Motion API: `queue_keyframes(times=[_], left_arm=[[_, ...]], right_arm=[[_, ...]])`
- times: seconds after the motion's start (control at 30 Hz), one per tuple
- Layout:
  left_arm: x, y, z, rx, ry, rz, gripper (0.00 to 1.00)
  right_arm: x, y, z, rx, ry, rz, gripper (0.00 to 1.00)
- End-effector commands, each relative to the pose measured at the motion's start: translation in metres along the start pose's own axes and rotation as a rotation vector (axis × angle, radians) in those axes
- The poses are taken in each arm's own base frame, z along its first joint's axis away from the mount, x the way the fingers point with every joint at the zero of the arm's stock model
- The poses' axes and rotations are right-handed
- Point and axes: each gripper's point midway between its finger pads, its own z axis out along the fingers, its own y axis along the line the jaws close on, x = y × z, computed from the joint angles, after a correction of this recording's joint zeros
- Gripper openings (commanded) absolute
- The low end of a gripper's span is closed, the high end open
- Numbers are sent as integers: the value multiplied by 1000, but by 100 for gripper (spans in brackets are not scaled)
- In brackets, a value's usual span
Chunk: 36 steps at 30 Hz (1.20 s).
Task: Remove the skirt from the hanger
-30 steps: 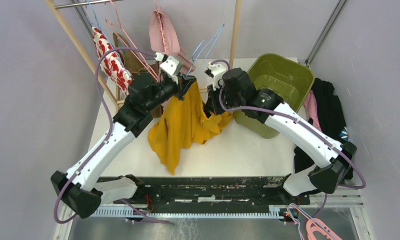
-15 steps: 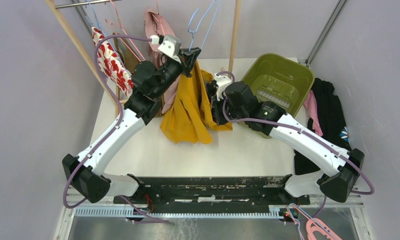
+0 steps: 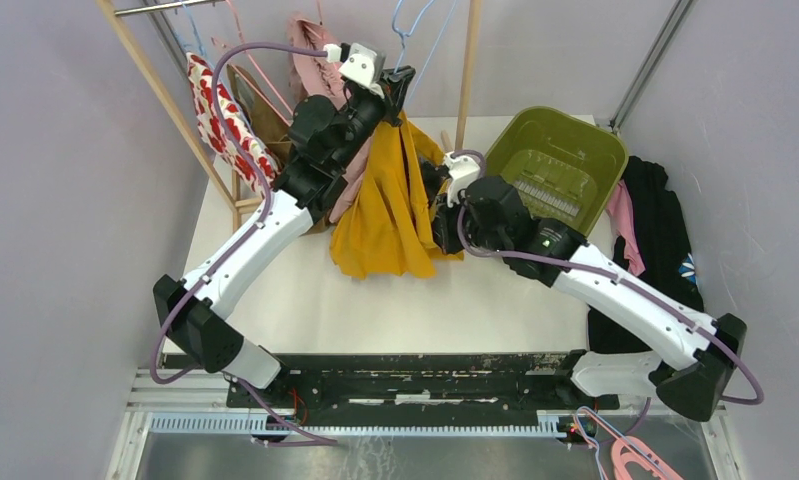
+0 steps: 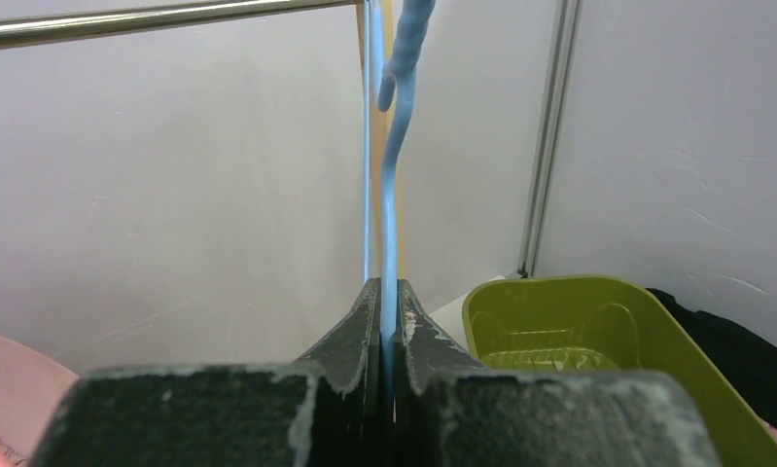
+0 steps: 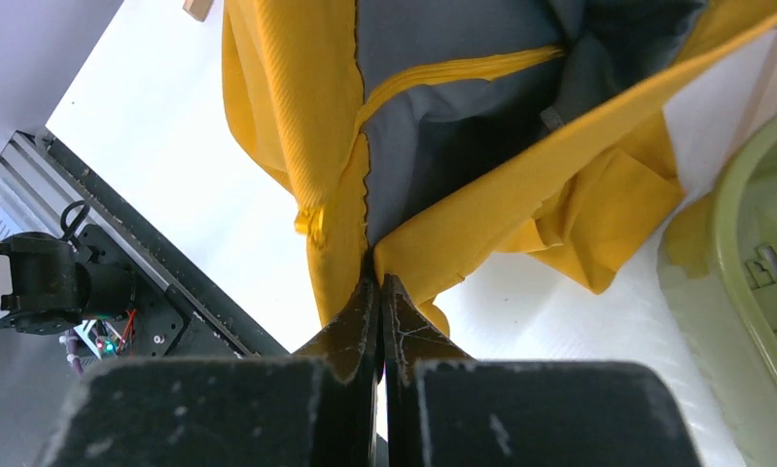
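The mustard-yellow skirt point(image 3: 387, 205) hangs from a light-blue wire hanger point(image 3: 411, 22) at the back of the table. My left gripper point(image 3: 399, 84) is raised high and shut on the blue hanger point(image 4: 392, 214), whose wire runs up between the jaws toward the metal rail point(image 4: 160, 19). My right gripper point(image 3: 437, 200) sits lower, to the right of the skirt, shut on the skirt's point(image 5: 306, 117) edge beside its open zipper and grey lining. The right gripper's point(image 5: 380, 282) tips pinch the yellow cloth.
A wooden clothes rack point(image 3: 165, 100) at the back left holds a red-patterned garment point(image 3: 220, 125), a pink garment point(image 3: 315, 65) and pink hangers. An olive-green bin point(image 3: 555, 165) stands at the back right, dark clothes point(image 3: 660, 215) beside it. Pink hangers point(image 3: 635, 460) lie at the front.
My left gripper has lifted the hanger up and back toward the rail, and the skirt now hangs straighter. My right gripper followed slightly right and toward the front, still gripping the cloth.
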Motion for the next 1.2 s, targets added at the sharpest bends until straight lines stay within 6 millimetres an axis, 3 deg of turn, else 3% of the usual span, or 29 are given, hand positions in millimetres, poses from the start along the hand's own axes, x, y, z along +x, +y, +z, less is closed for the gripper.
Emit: queue_keyframes(times=[0.0, 0.2, 0.3, 0.4, 0.53, 0.63, 0.73, 0.9, 1.07, 1.17], left_arm=[[-203, 55, -39, -256, -589, 117, 3], [-205, 62, -61, -297, -594, 100, 3], [-186, 62, -69, -299, -543, 80, 3], [-152, 63, -74, -305, -477, 23, 3], [-107, 57, -86, -281, -382, -56, 3], [-83, 49, -96, -242, -293, -59, 3], [-69, 41, -104, -204, -224, -43, 3], [-54, 26, -114, -120, -139, -33, 3], [-27, 9, -126, -32, -23, -52, 3], [-12, 7, -140, -29, 36, -55, 3]], right_arm=[[101, -22, -28, 56, 350, -37, 1], [137, -36, -37, 85, 444, -48, 1], [148, -40, -35, 92, 462, -57, 1], [143, -40, -22, 94, 458, -75, 1], [120, -27, 1, 70, 437, -94, 1], [103, -28, 0, 95, 396, -101, 1], [67, -36, -17, 171, 288, -131, 1], [-31, -47, -61, 325, 50, -210, 1], [-153, -60, -140, 544, -340, -192, 1], [-211, -63, -195, 636, -566, -155, 1]])
